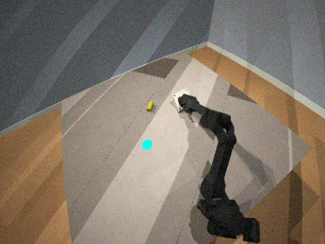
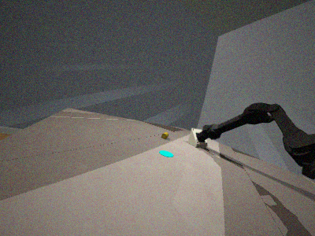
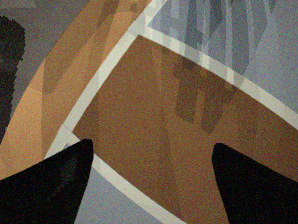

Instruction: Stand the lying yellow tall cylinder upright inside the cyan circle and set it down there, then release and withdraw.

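Observation:
The yellow cylinder [image 1: 150, 106] [image 2: 164, 135] lies on its side on the mat, left of the arm's far end in the top and exterior views. The cyan circle [image 1: 147, 145] [image 2: 166, 153] is flat on the mat with nothing on it, nearer the camera than the cylinder. My gripper [image 3: 154, 150] is open, its two black fingers well apart with nothing between them. In the top and exterior views it is at the arm's near end, to the right of the cylinder and not touching it; its fingertips are not clear there. Neither cylinder nor circle shows in the wrist view.
A white plate-like piece [image 1: 177, 98] [image 2: 193, 138] is at the arm's far end, at its base. The arm [image 1: 221, 159] [image 2: 257, 114] reaches out from there toward the near right. Grey walls with pale skirting stand behind the mat [image 1: 97, 122].

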Robot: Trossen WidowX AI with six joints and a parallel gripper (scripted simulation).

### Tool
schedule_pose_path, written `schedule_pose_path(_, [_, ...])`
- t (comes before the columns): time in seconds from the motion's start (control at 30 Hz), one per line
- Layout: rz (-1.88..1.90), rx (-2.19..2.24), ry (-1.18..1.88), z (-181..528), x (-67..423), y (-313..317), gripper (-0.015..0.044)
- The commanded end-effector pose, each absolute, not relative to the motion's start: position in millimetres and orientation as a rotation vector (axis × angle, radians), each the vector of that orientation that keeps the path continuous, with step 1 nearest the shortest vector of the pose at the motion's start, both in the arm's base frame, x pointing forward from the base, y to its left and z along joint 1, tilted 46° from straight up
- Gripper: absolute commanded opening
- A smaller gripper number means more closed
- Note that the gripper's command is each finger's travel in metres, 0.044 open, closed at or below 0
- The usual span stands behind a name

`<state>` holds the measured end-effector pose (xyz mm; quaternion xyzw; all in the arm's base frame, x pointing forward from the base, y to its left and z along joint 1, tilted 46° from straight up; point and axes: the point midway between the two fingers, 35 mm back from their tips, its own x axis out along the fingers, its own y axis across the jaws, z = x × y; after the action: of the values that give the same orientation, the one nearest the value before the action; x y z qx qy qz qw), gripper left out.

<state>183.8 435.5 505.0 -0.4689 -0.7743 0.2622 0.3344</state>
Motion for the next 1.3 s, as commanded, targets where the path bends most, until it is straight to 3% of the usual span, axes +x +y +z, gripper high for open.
schedule_pose_path(0.0, [0.78,-1.309,-1.828,476,237,431,0.0309])
schedule_pose_path(0.53, [0.979,-1.488,-1.019,354,419,331,0.0309])
schedule_pose_path(0.9, [1.011,-1.489,-0.749,310,460,278,0.0309])
schedule_pose_path(1.27, [1.078,-1.425,-0.259,214,499,163,0.0309])
